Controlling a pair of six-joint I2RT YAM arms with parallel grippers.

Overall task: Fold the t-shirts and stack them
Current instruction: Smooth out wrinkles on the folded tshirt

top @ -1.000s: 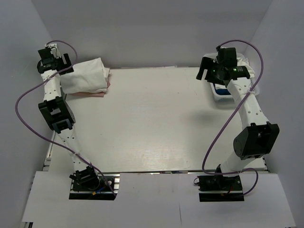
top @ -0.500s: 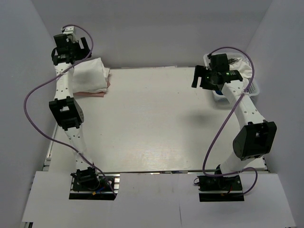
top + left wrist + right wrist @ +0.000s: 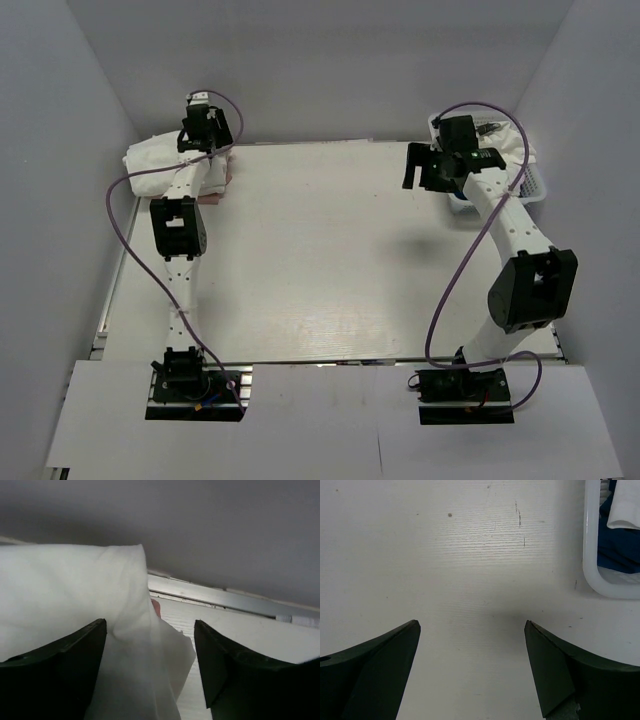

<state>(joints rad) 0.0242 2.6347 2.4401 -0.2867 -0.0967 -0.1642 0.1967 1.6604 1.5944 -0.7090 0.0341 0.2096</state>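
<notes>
White basket (image 3: 588, 540) just beside right gripper (image 3: 471, 623)

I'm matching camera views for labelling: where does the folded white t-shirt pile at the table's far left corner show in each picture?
Top external: the folded white t-shirt pile lies at the far left corner of the table, partly under the left arm.
Left wrist: it fills the left and centre, lying on the table, seen behind and between the fingers of the open left gripper.
Right wrist: not in it.
Shared landmark: the white table, seen in all three views.
</notes>
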